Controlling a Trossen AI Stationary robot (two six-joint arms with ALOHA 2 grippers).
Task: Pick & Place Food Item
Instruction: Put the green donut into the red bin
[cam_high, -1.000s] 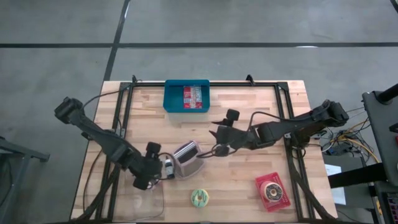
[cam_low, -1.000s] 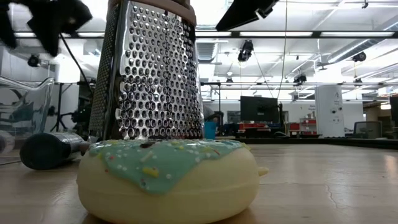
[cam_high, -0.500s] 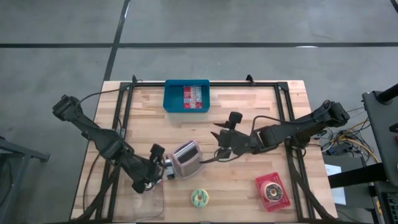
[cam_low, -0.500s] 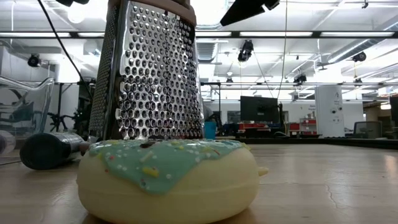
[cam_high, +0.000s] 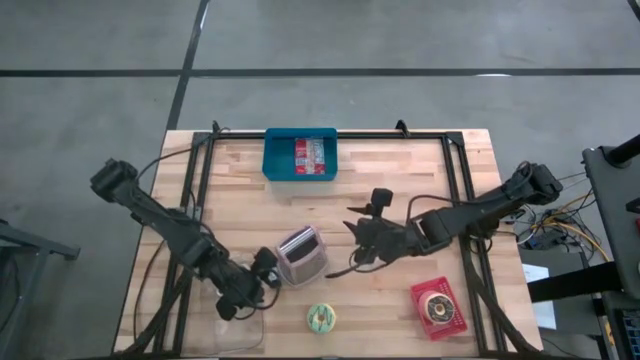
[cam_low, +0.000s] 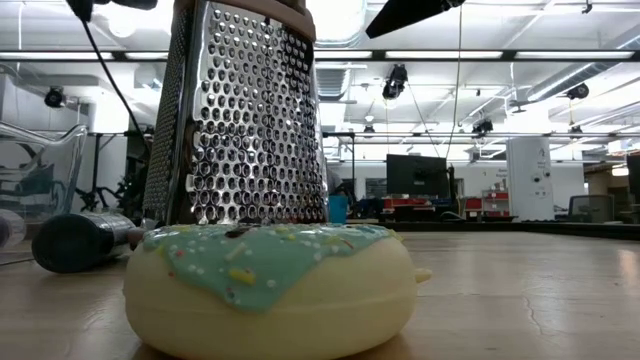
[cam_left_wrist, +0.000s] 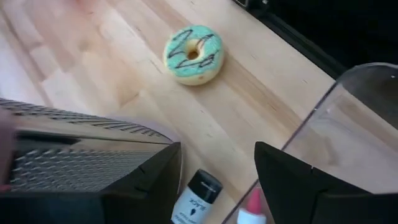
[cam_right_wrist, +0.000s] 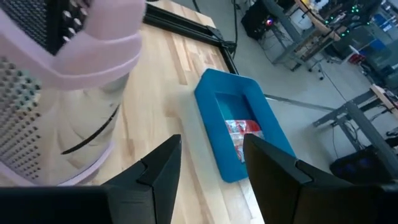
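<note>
Donut (cam_high: 321, 318) lies untouched just beyond our left tool (cam_high: 262, 283), jaws apart and empty, nearer than the open right tool (cam_high: 352, 243).

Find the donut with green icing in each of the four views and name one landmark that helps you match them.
High view: donut near the table's front edge, below the grater.
Low view: donut fills the foreground, grater right behind it.
Left wrist view: donut on bare wood beyond the fingers.
Right wrist view: not in it.
Shared landmark: the grater.
</note>
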